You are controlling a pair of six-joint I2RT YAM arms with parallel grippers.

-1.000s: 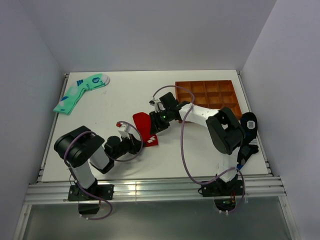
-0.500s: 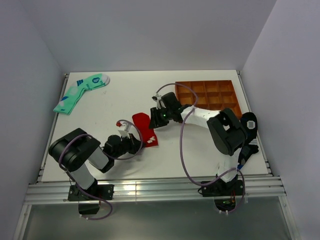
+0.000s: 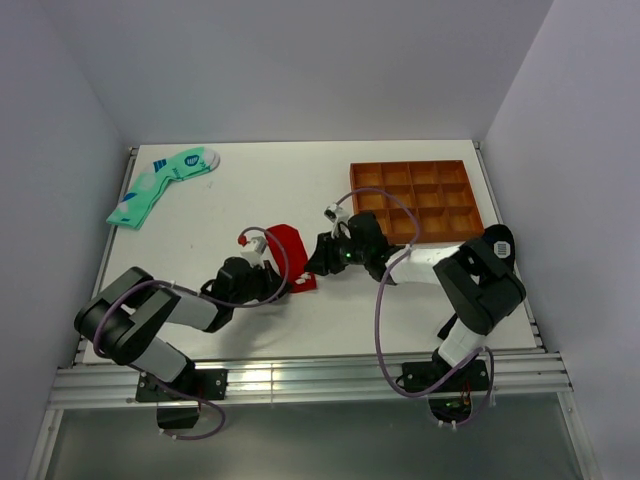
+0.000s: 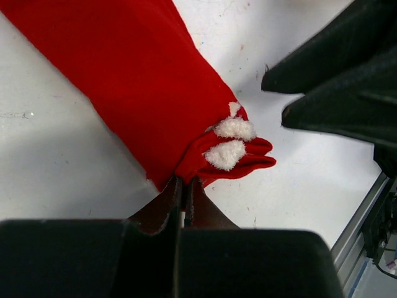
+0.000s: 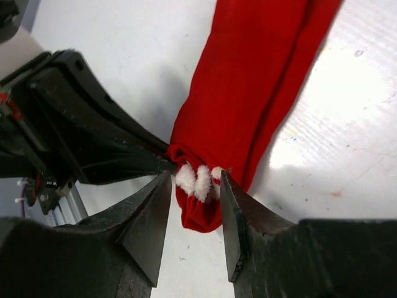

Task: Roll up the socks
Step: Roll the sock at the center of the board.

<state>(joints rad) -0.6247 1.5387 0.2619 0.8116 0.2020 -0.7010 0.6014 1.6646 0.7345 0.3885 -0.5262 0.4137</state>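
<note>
Right end effector (image 5: 193,184) has barely shifted from its place by the socks; left one stays where it was. Left end effector (image 4: 184,187) pinched tight on the white-tufted end. Right one narrow, fingers flanking that same end, no clear squeeze. Socks lie mid-counter (image 3: 260,190), stretched away from both, well apart from brown tray (image 3: 410,164).

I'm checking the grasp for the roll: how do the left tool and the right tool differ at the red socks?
The left tool is shut, pinching the edge of the red socks; the right tool is open, its jaws straddling the white-tufted end. The left tool reaches in from the left, the right tool from the opposite side. Both meet at that same end.
</note>
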